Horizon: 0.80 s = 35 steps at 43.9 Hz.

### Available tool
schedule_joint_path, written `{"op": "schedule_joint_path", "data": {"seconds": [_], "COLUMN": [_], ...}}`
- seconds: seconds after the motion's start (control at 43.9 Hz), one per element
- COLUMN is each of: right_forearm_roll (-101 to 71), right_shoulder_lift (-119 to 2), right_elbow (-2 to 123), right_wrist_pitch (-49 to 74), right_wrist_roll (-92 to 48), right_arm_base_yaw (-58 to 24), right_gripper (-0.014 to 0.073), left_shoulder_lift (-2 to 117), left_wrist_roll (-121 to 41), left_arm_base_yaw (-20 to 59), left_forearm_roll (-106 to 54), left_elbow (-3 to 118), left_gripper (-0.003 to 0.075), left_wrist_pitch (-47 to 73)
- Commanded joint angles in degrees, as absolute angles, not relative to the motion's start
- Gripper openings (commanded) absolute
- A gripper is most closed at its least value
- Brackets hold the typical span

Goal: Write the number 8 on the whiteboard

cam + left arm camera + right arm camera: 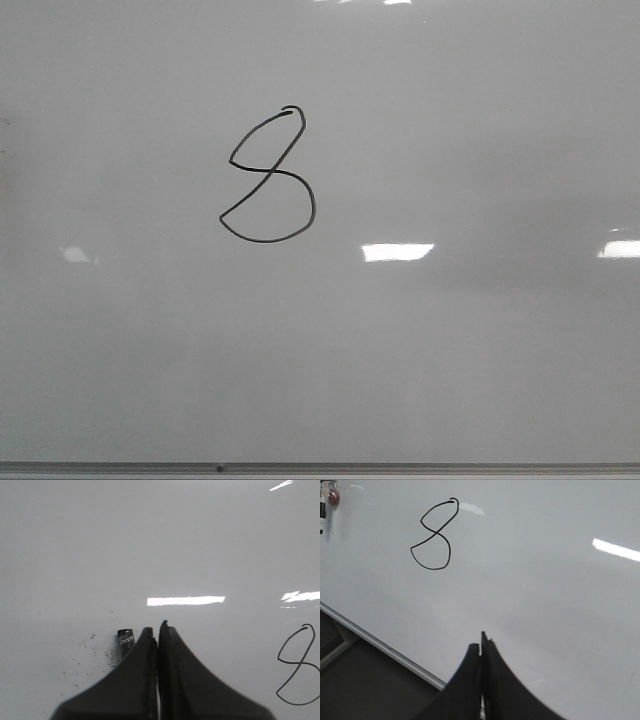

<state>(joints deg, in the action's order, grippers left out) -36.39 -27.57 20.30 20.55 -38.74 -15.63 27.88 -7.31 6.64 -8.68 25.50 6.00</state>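
Note:
The number 8 (pixel 268 172) is drawn in thin black line, slanted, with a small hook on top, on the upper left-middle of the whiteboard (pixel 450 350). It also shows in the left wrist view as the number 8 (pixel 300 662) at the edge, and in the right wrist view as the number 8 (pixel 436 532). My left gripper (pixel 156 626) is shut, its fingers pressed together over bare board. A short black marker end (pixel 126 639) pokes out beside one finger, not between them. My right gripper (pixel 480 642) is shut and empty near the board's frame. Neither gripper shows in the front view.
The grey metal frame strip (pixel 320 468) runs along the board's near edge; the frame strip (pixel 380 645) has a dark surface (pixel 365 690) beyond it. Ink specks (pixel 92 652) dot the board by the marker end. A white-and-black object (pixel 325 507) sits at the picture's corner.

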Motion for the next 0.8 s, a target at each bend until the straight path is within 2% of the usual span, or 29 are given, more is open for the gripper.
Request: {"op": "schedule_joint_path", "data": {"seconds": [0.0,0.41,0.774], "right_forearm_roll": [-37.6,-37.6,-37.6], "right_shoulder_lift": [-27.7,-27.7,-27.7], "right_elbow": [21.8,21.8,21.8], "right_wrist_pitch": [17.1,17.1,17.2], "right_wrist_roll": [-38.9,-38.9,-38.9], "right_arm_base_yaw": [-15.4,-15.4,-15.4], "right_gripper": [-0.0067,-0.0067,-0.0067], "left_shoulder_lift": [28.0,26.1,5.5], "left_wrist_roll": [-7.2,-7.2,-7.2], "left_arm_base_yaw": [6.8,6.8,0.2], "left_forearm_roll": [-8.8,-4.8,-5.5], "left_elbow": [27.0,24.8,8.3], "left_gripper": [-0.0019,-0.0019,-0.0019], "left_wrist_pitch": [1.8,1.5,1.7]}}
